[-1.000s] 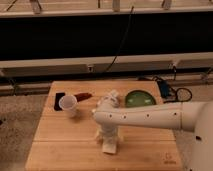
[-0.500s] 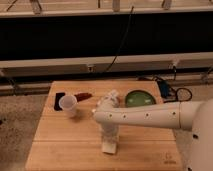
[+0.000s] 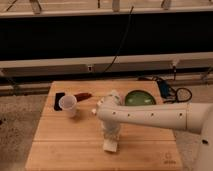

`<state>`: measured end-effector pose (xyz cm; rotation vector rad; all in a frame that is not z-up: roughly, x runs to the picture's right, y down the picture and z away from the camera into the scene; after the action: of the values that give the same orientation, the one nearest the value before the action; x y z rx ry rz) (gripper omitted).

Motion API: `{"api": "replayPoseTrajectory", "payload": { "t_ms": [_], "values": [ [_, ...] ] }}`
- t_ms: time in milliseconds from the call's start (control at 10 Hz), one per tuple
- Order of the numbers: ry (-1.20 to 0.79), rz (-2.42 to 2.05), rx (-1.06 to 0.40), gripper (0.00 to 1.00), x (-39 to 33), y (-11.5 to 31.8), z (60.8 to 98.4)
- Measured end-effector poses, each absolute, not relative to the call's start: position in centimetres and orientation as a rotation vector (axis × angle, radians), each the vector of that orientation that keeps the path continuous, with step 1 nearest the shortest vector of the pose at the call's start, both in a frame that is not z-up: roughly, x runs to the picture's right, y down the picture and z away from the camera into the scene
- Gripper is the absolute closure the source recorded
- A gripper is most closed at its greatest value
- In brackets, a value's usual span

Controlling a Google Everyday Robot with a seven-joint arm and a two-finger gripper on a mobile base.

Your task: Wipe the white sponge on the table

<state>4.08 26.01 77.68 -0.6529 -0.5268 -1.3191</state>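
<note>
Square light-wood bamboo worktop (image 3: pixel 55 145) with plank lines and a small dark logo toward its 5 o'clock corner. Small flat off-white rectangular sponge (image 3: pixel 110 147) is held on edge near the 6 o'clock edge, just left of the middle. The white arm (image 3: pixel 150 116) reaches in from 3 o'clock. Its tool (image 3: pixel 111 139) points down and sits right on top of the sponge. It is clamped on the sponge.

At 10 o'clock is a translucent white plastic cup (image 3: pixel 68 105), upright, with a dark flat rectangle (image 3: pixel 58 99) just behind it and a reddish-brown oblong item (image 3: pixel 84 96) beside it. At 1 o'clock is a green round bowl (image 3: pixel 139 98).
</note>
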Motion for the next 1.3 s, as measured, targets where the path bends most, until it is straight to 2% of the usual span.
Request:
{"api": "replayPoseTrajectory", "payload": {
  "t_ms": [300, 700, 1300],
  "values": [
    [-0.512, -1.259, -0.657, 1.00, 8.6, 24.9, 78.3],
    [-0.491, -1.221, -0.653, 1.00, 8.9, 22.9, 79.5],
    [-0.446, -1.128, -0.658, 1.00, 13.3, 18.9, 82.1]
  ]
}}
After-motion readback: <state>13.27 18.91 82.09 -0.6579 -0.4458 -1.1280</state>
